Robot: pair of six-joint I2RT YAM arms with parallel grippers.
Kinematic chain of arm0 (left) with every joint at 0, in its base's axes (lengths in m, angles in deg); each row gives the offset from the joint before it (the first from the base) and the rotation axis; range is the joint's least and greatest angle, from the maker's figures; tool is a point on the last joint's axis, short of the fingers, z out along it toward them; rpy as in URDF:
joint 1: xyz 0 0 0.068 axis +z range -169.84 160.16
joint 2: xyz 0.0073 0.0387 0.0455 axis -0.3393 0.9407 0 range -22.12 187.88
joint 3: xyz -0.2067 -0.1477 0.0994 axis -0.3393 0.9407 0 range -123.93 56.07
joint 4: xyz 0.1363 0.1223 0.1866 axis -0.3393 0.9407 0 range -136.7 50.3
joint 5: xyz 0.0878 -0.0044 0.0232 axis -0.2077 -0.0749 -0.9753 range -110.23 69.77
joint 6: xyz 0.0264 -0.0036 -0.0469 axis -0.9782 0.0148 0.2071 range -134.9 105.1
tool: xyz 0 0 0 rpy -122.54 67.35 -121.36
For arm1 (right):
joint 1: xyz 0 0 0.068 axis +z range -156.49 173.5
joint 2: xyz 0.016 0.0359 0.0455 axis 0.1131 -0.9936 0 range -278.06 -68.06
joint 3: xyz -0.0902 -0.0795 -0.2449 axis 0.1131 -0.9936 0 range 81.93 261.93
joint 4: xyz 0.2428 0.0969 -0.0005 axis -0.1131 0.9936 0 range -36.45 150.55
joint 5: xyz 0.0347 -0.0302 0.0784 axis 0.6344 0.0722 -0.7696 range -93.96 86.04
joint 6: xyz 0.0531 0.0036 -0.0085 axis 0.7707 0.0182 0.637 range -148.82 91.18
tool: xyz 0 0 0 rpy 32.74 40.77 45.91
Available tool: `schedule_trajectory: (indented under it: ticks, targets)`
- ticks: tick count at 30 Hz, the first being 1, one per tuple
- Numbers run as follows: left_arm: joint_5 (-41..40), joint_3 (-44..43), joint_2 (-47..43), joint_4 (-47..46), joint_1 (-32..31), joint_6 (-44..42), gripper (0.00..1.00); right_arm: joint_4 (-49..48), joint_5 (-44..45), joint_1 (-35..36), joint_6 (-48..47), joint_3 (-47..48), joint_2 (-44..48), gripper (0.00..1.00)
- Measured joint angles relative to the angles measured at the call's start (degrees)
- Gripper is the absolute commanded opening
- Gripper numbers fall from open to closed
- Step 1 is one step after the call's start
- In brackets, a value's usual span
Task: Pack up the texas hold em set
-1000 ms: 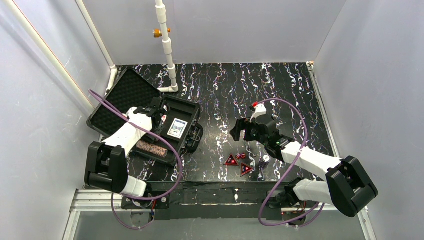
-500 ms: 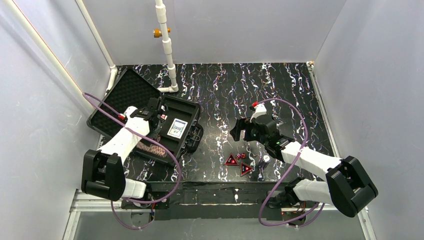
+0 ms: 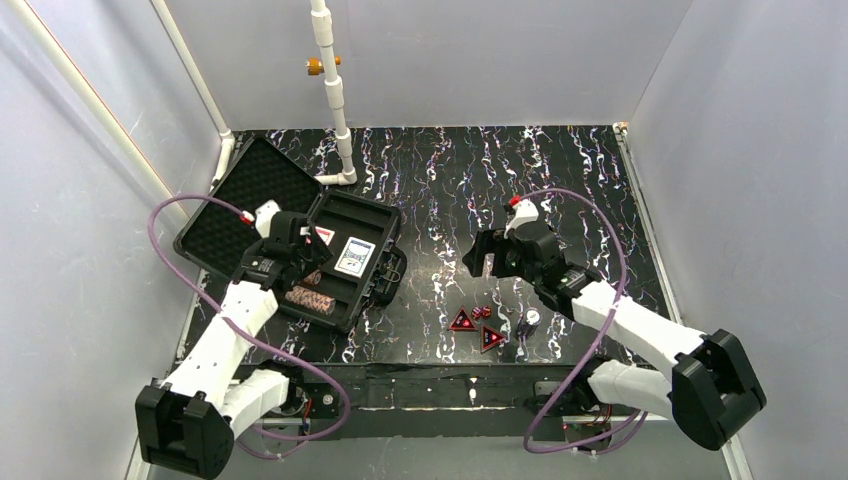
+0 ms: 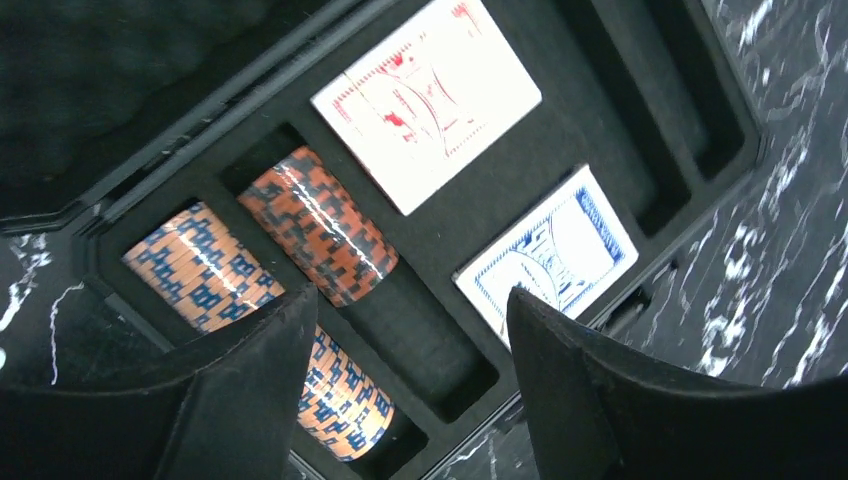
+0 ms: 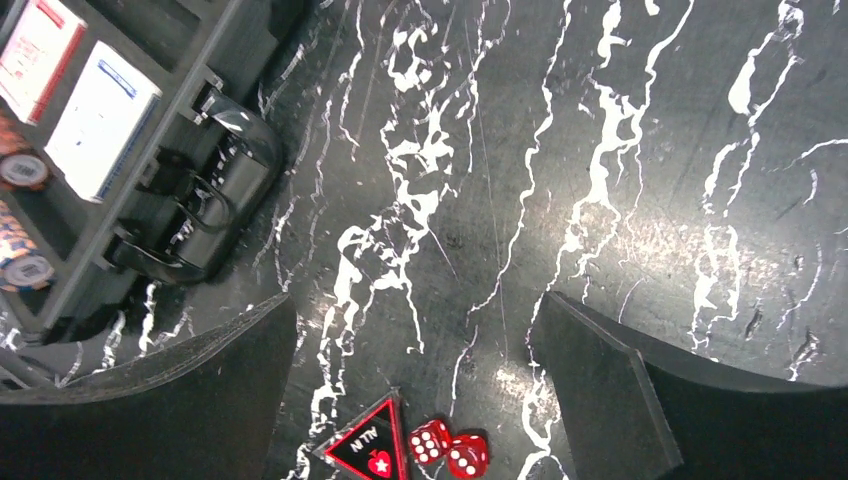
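The black case (image 3: 372, 222) lies open at the left, its foam-lined lid (image 3: 245, 185) folded back. In its foam tray sit a red deck (image 4: 428, 95), a blue deck (image 4: 548, 252) and rows of orange-and-blue chips (image 4: 315, 225) lying in the slots. My left gripper (image 4: 412, 296) hovers open above the chip slots, nothing between its fingers. On the marbled table, two red triangles (image 3: 461, 321) and two tiny red dice (image 5: 430, 440) lie loose. My right gripper (image 5: 415, 305) hangs open over the table just beyond them, empty.
The case handle (image 5: 200, 210) juts toward the table's middle. A small dark stack with a white top (image 3: 527, 320) stands right of the triangles. A white pipe (image 3: 335, 100) rises at the back behind the case. Walls close in on three sides.
My left gripper has opened and risen higher over the case, uncovering the red deck. The right arm has shifted only slightly.
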Motion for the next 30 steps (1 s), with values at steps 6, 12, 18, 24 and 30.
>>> schedule_trajectory:
  ticks: [6, 12, 18, 24, 30]
  targets:
    - [16.9, 4.8, 7.8, -10.2, 0.0, -15.9, 0.35, 14.9, 1.7, 0.0, 2.4, 5.5, 11.0, 0.98]
    - [17.0, 2.8, 14.1, -11.2, -0.1, -18.6, 0.38, 23.8, 2.1, 0.0, 4.0, 7.5, 18.2, 0.98]
    - [11.3, 2.8, 13.4, -10.5, -0.1, -18.4, 0.39, 27.7, 2.1, 0.0, 4.0, 10.9, 18.2, 0.98]
    - [9.6, 2.8, 12.4, -8.2, -0.1, -18.0, 0.43, 29.5, 2.1, 0.0, 4.0, 13.0, 18.4, 0.98]
    - [10.0, 2.6, 10.9, -5.9, -0.2, -18.1, 0.52, 31.9, 2.2, 0.0, 3.9, 13.8, 18.5, 0.98]
